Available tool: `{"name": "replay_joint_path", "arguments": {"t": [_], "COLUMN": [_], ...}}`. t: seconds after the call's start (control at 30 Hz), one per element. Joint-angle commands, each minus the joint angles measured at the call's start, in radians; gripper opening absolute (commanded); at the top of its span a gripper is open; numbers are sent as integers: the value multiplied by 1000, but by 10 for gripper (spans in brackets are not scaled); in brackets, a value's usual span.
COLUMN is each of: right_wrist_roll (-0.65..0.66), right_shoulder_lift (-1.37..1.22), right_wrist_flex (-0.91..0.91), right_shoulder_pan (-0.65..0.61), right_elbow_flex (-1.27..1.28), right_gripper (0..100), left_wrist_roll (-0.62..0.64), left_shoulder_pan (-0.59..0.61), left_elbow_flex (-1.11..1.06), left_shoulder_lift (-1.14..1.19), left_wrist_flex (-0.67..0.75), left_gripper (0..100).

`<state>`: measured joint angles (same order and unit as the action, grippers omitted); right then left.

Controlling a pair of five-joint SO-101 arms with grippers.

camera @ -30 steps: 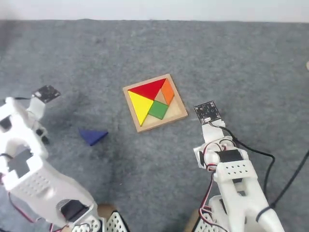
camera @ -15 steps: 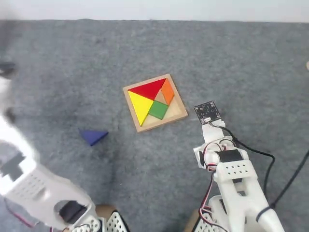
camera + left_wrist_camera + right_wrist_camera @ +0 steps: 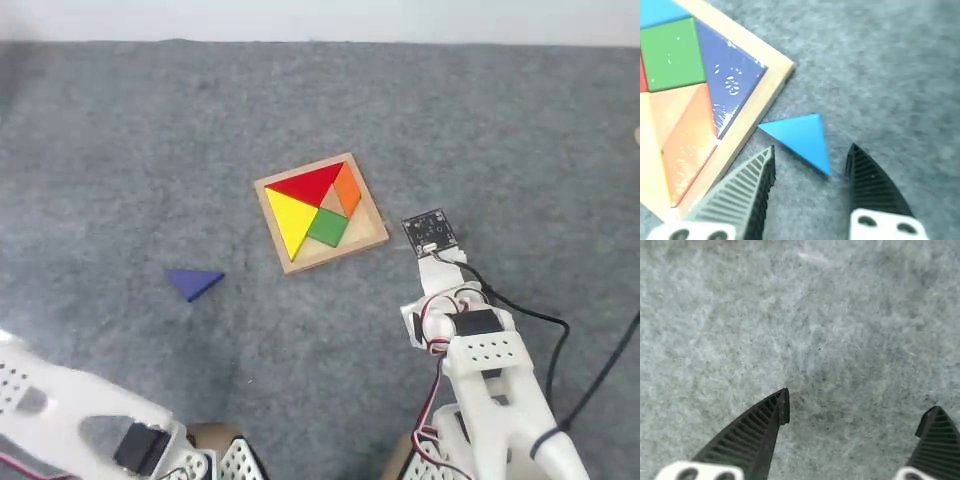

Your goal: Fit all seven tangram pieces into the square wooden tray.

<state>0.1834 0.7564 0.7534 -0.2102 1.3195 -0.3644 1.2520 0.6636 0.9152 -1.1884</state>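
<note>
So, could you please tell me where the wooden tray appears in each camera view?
High view: wooden tray near the middle of the grey carpet, set diagonally.
Left wrist view: another tray's corner beside a light blue triangle, in front of the left tool.
Right wrist view: grey carpet under the open right tool.
Shared landmark: none.

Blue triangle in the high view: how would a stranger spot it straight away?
On the grey carpet, find the square wooden tray near the middle. Lower left of it lies the blue triangle, flat on the carpet. It is dark blue and outside the tray; the red triangle, yellow triangle, orange piece and green square sit inside.
</note>
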Motion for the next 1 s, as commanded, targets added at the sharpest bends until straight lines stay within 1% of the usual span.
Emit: {"name": "replay_joint_path", "arguments": {"t": [0.0, 0.17, 0.23, 0.3, 0.4, 0.6, 0.7, 0.8, 0.97], "right_wrist_roll": [11, 11, 11, 11, 11, 11, 23, 37, 38], "right_shoulder_lift": [8, 8, 8, 8, 8, 8, 8, 8, 8], "right_wrist_flex": [8, 8, 8, 8, 8, 8, 8, 8, 8], "right_shoulder_pan": [7, 7, 7, 7, 7, 7, 7, 7, 7], "right_elbow_flex": [-9, -9, -9, -9, -9, -9, -9, -9, -8], "right_gripper": [401, 401, 401, 401, 401, 401, 401, 401, 401], "left_wrist_roll": [40, 58, 58, 49, 9, 26, 32, 31, -66], "left_shoulder_pan": [21, 21, 15, 9, -9, -20, -20, -34, -106], "left_elbow_flex": [320, 636, 723, 777, 825, 868, 868, 868, 872], "left_shoulder_lift": [153, 356, 430, 488, 549, 595, 618, 661, 720], "left_wrist_flex": [-78, -135, -147, -192, -278, -422, -457, -463, -560], "left_gripper": [227, 227, 227, 226, 225, 224, 224, 224, 224]}}
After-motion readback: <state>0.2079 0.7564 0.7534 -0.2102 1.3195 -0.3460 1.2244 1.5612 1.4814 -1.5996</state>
